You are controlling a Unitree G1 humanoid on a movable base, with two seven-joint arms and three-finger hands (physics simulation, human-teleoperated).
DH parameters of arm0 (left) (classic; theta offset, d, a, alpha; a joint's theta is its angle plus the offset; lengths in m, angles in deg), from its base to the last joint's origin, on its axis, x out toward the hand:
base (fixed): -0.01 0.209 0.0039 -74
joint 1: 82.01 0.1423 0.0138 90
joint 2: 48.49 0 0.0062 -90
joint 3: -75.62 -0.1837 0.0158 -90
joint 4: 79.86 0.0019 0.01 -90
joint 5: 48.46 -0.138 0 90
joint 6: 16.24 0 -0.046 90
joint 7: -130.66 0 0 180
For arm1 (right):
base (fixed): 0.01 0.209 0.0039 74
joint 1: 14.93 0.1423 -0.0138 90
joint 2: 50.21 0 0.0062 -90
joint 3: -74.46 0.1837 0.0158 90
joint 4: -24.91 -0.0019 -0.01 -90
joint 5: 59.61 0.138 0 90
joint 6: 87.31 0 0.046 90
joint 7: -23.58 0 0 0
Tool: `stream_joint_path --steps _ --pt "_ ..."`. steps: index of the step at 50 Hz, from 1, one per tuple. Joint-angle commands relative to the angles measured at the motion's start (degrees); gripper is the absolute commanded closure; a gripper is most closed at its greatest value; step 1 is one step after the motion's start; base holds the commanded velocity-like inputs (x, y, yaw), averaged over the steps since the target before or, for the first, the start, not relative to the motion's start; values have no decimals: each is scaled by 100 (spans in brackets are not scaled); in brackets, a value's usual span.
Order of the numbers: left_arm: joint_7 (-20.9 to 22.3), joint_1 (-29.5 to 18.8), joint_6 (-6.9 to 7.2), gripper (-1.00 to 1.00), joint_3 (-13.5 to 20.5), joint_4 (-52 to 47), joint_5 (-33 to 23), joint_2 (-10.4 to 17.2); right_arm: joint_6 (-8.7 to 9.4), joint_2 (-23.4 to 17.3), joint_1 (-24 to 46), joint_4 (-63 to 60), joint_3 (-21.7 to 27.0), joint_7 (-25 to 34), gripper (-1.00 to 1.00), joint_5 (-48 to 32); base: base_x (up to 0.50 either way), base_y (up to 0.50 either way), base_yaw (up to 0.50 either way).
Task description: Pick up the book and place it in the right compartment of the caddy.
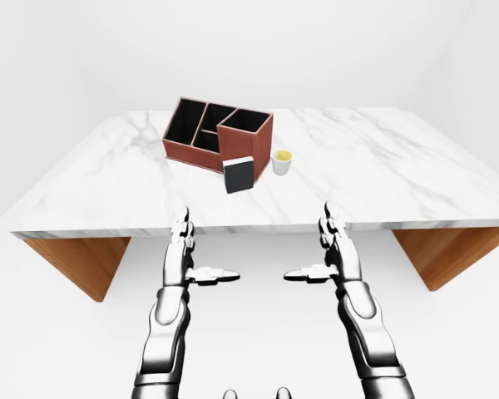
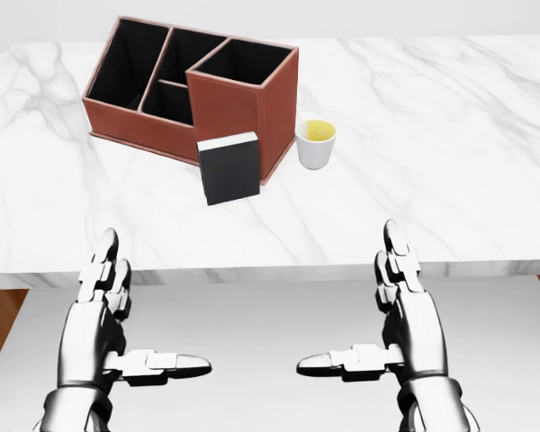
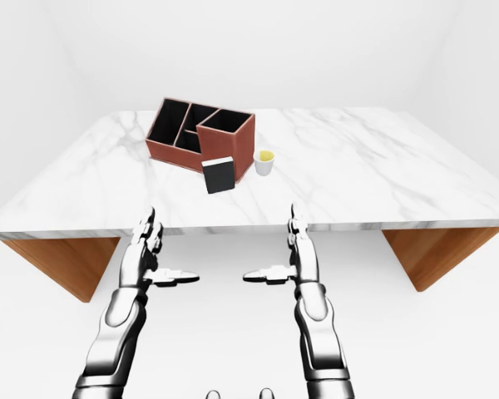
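Observation:
A black book (image 2: 230, 168) with a white page edge stands upright on the marble table (image 2: 432, 198), just in front of the near wall of the reddish-brown caddy (image 2: 225, 112). The caddy has several dark compartments; its tall right compartment (image 2: 243, 63) is directly behind the book. My left hand (image 2: 126, 324) and right hand (image 2: 382, 315) hover below the table's near edge, both open with fingers straight and thumbs pointing inward. Neither hand touches anything.
A small white cup (image 2: 316, 143) with yellow contents stands just right of the caddy. Wooden table supports (image 1: 79, 262) show under the tabletop at both sides. White floor and walls surround the table.

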Motion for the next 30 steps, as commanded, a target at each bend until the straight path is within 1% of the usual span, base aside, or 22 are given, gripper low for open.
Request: stream_joint_path --steps 1,6,7,11,14,15,16,19,23,24,26,30 --pt "114 -113 -94 -100 195 138 116 106 18 -72 62 -103 64 259 -100 -31 0 0 0" --pt "132 -75 -79 -100 164 73 97 93 -28 -68 79 -10 45 300 -100 -74 0 0 0" --pt "152 -39 -62 -100 146 14 85 94 -82 -75 80 15 52 317 -100 -79 0 0 0" --pt "164 -12 -47 -100 142 -33 75 91 -104 -88 118 68 79 325 -100 -84 0 0 0" --pt "166 -8 -69 -100 145 -18 50 88 -284 -117 81 122 59 391 -100 -187 0 0 0" --pt "162 -11 -69 -100 148 -13 46 88 -289 -111 76 106 60 388 -100 -203 0 0 0" --pt "166 0 -53 -100 141 -43 39 87 -274 -105 93 117 63 359 -100 -242 0 34 0" --pt "175 46 -25 -100 107 -132 16 71 -354 -96 78 130 46 365 -100 -288 0 50 0" --pt "177 82 8 -100 75 -214 -11 54 -346 -89 49 54 21 387 -100 -329 0 50 0" --pt "177 91 10 -100 67 -233 -19 50 -374 -86 51 71 22 386 -100 -333 0 50 0" --pt "183 117 9 -100 51 -268 -32 45 -362 -84 51 48 13 405 -100 -334 0 50 0" --pt "187 141 -30 -100 46 -264 -67 49 -402 -76 31 66 -1 434 -100 -329 0 50 0"
